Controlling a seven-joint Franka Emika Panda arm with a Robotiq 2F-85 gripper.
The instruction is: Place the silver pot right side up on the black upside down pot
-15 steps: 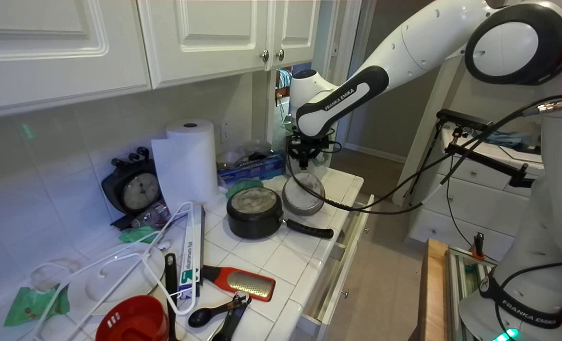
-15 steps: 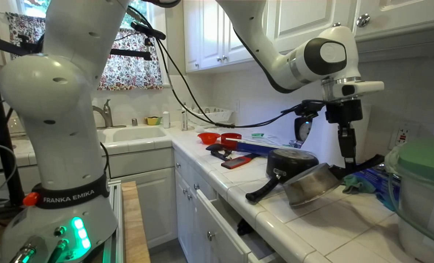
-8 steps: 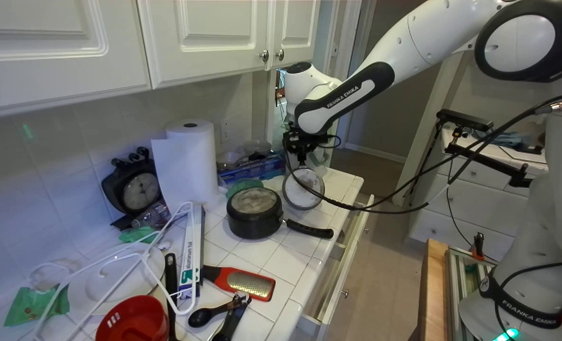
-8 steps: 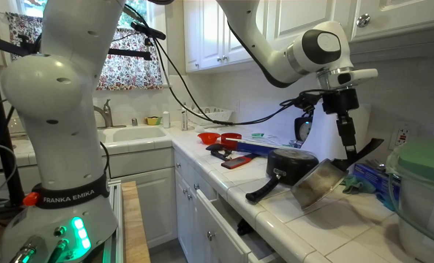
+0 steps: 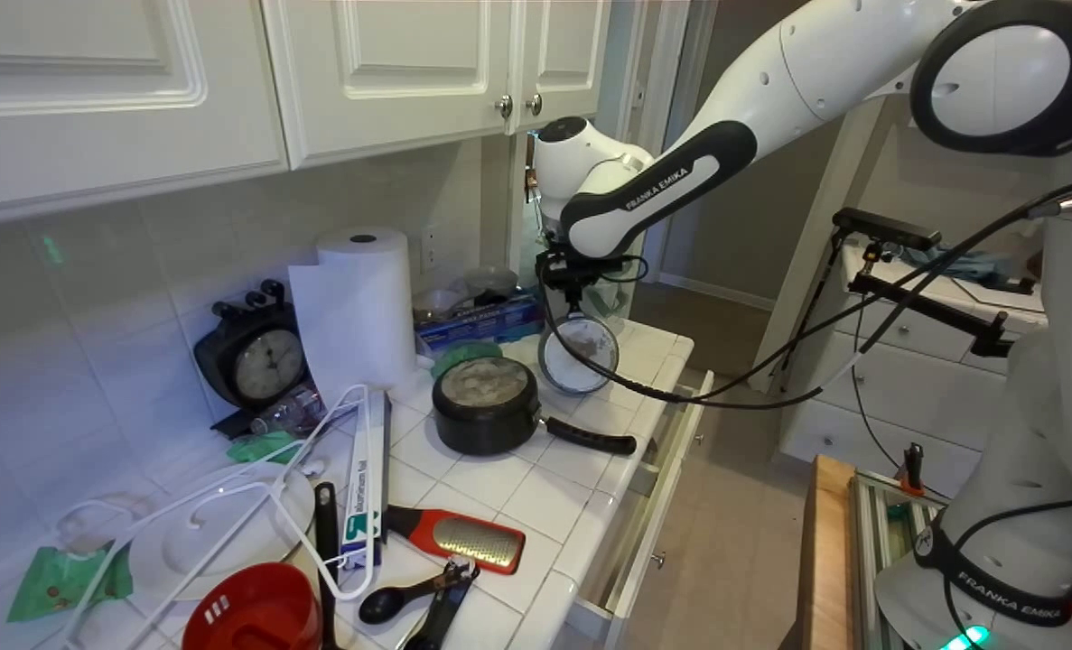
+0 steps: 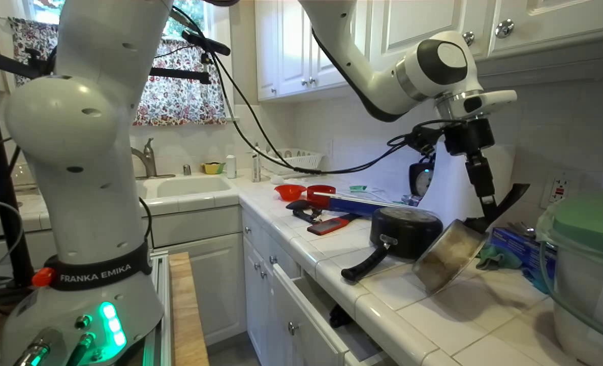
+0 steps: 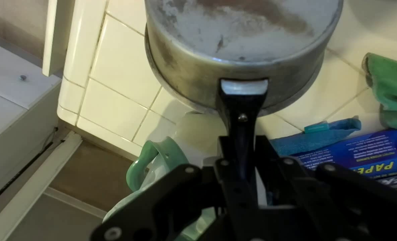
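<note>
Wrist view: silver pot (image 7: 243, 50) cut off at top, inside hidden; jaws clamped on its handle (image 7: 241, 130).

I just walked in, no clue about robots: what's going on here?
A white robot arm has its black gripper clamped on the black handle of a round silver metal pot, holding it tilted, bottom-up. Close by, a squat round black metal pot sits upside down on the white tiled counter. The silver pot isn't on top yet.
</note>
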